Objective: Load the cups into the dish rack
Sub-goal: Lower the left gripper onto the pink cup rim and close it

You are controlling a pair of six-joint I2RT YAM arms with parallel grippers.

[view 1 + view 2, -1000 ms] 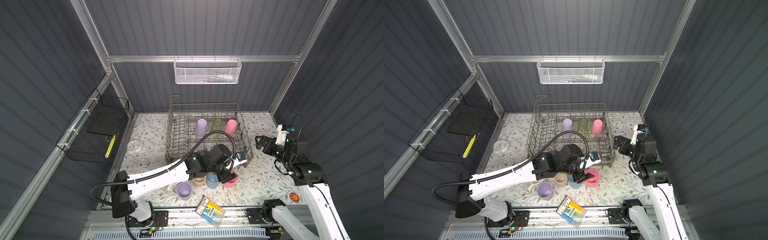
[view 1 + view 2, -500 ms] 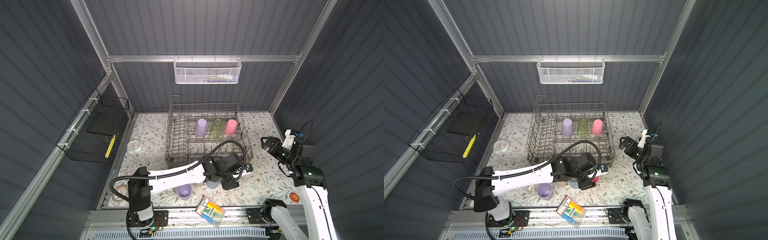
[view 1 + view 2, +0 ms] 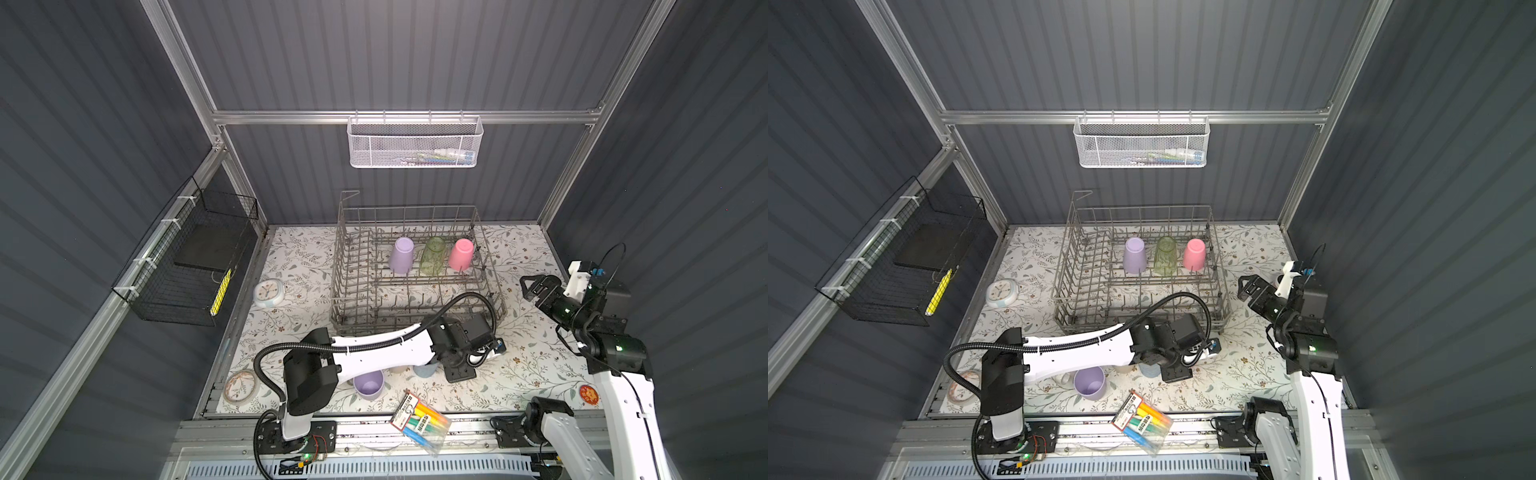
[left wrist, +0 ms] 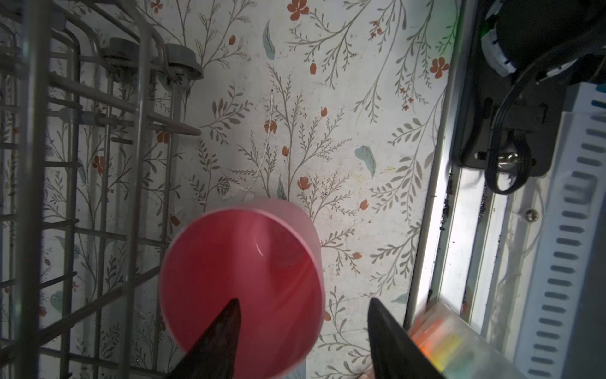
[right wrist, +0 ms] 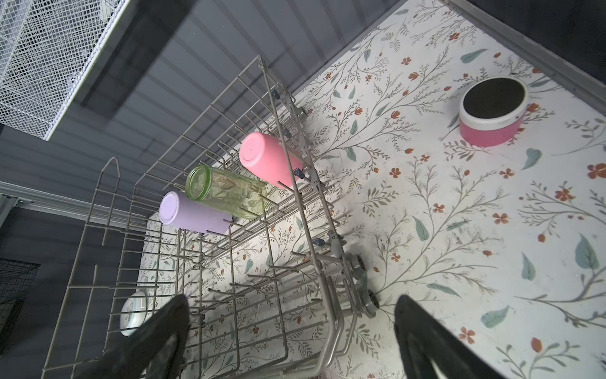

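loose pink cup (image 4: 242, 272): mouth facing the left wrist camera, slightly blurred, over the floral desk (image 3: 519, 257), just beside the dish rack's outer wall; hidden under the arm in both top views
left gripper (image 4: 303, 302): fingers apart, straddling the cup's rim, one finger (image 4: 226, 334) inside the cup, the other outside with a gap to the wall; not clamped
dish rack (image 3: 353, 270): grey wire, at the back middle of the desk
racked cups: racked lilac cup (image 3: 401, 254), green tumbler (image 3: 432, 255) and racked pink cup (image 3: 461, 254), all upside down, side by side in the far row
loose lilac cup (image 3: 368, 384): upright on the desk near the front edge, beside the left arm
blue cup (image 3: 426, 369): on the desk, partly hidden under the left arm
right gripper (image 3: 527, 287): fingers wide apart, nothing between them, raised to the right of the rack, well apart from the cups
marker pack (image 3: 422, 419): clear, overhanging the desk's front edge onto the rail
pink tin (image 5: 492, 111): dark lid, on the desk, seen only in the right wrist view
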